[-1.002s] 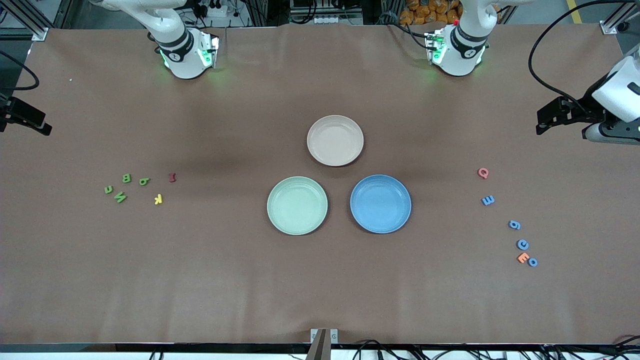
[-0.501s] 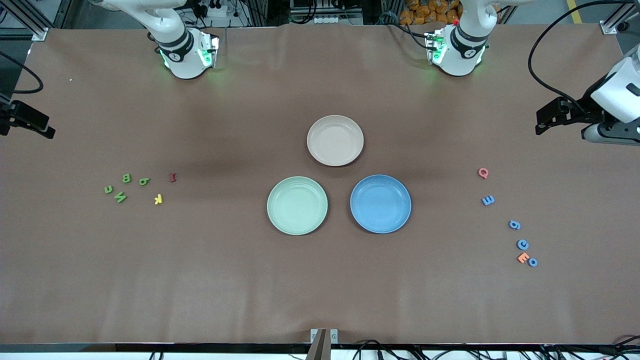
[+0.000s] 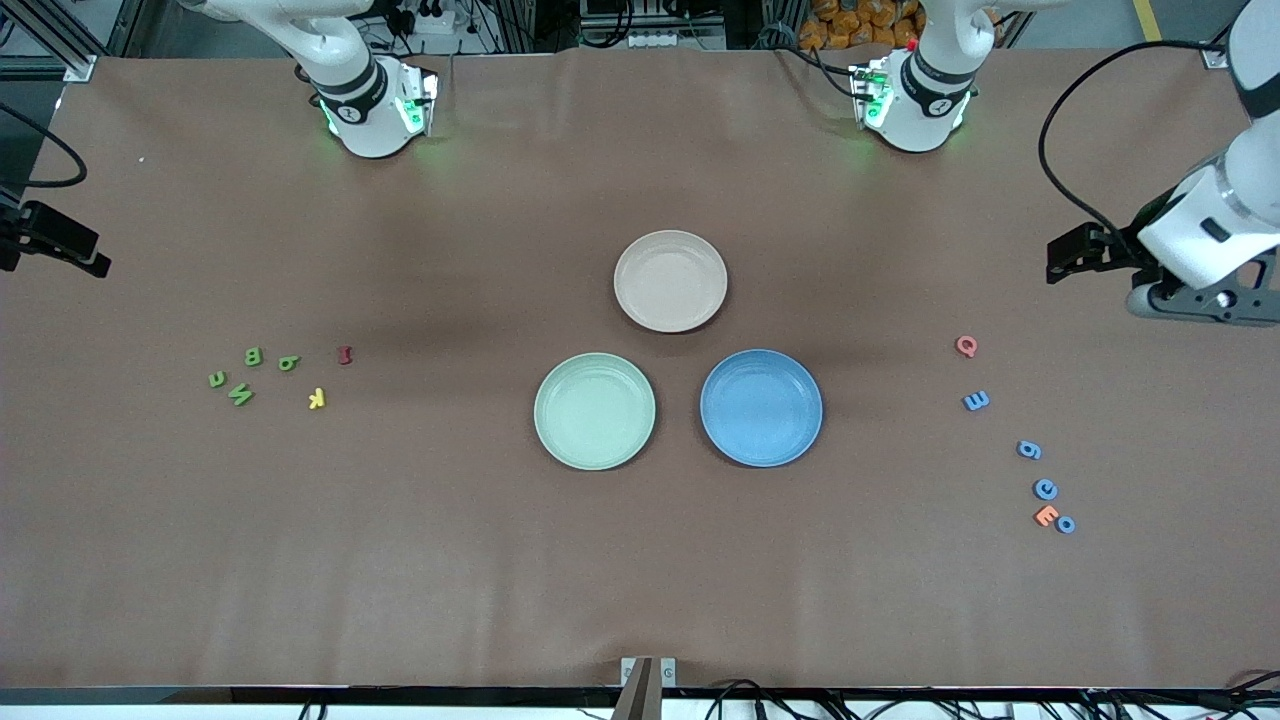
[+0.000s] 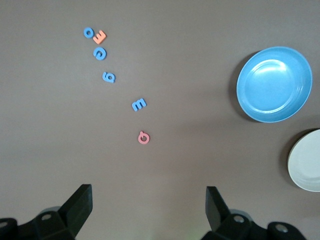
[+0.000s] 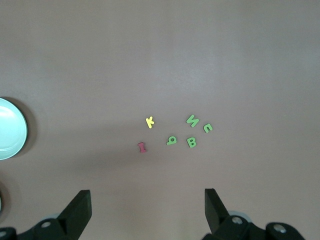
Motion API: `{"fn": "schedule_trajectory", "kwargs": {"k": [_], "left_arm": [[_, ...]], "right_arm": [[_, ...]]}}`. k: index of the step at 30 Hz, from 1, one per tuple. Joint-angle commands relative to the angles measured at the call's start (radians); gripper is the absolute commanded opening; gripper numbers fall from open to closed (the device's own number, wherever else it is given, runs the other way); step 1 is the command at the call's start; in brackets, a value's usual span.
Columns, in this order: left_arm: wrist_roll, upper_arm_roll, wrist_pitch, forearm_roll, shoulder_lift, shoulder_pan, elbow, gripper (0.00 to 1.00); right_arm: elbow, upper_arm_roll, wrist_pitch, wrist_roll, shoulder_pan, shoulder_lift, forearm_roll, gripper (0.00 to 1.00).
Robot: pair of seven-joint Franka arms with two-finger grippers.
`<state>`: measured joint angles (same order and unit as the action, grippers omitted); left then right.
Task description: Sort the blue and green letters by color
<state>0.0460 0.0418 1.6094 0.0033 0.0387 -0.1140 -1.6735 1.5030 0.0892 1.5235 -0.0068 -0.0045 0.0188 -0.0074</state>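
Left gripper [image 4: 148, 207]: I have it up in the air at the left arm's end of the table, fingers spread wide, holding nothing.
Blue letters [image 4: 139, 104]: four of them lie in a loose line on the table [image 3: 640, 560] well ahead of and below my left fingers, well apart from the blue plate [image 4: 274, 84].
Right gripper [image 5: 146, 210]: it hangs over the right arm's end, also wide and empty.
Green letters [image 5: 191, 142]: four in a tight cluster below and ahead of the right fingers, well apart from the green plate [image 3: 594, 410].
Risk, blue side: the orange letter [image 4: 101, 35] touches the end blue ring, so I judge a wide grab there could take both.
Risk, pink letter [image 4: 143, 137]: it lies nearest my left fingers, so a descent aimed short could land on it.
Risk, green side: the pieces crowd together; my fingers could nudge a neighbour. The yellow letter [image 5: 149, 121] and the dark red letter [image 5: 142, 147] lie just beside the cluster.
Risk, size: the pieces are tiny and flat; I expect slips.
Hard to see: in the front view the right gripper is cut off by the frame edge. The beige plate [image 3: 670, 281] is only partly in the left wrist view.
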Motion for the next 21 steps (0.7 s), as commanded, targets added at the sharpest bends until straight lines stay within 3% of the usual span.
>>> {"fn": "schedule_trajectory", "kwargs": {"k": [1,13,21], "left_arm": [[0.014,0.0,0.085,0.009,-0.013,0.002,-0.093,1.0],[0.028,0.001,0.424,0.021,-0.068,0.036,-0.414,1.0],[0.132,-0.002,0.611,0.023,-0.025,0.099,-0.522,1.0]], "right_arm": [[-0.003,0.003,-0.002,0.018,0.008,0.001,0.001,1.0],[0.002,0.004,0.006,0.018,-0.002,0.007,0.004,1.0],[0.006,0.007,0.07,0.018,-0.008,0.069,0.004,1.0]]}}
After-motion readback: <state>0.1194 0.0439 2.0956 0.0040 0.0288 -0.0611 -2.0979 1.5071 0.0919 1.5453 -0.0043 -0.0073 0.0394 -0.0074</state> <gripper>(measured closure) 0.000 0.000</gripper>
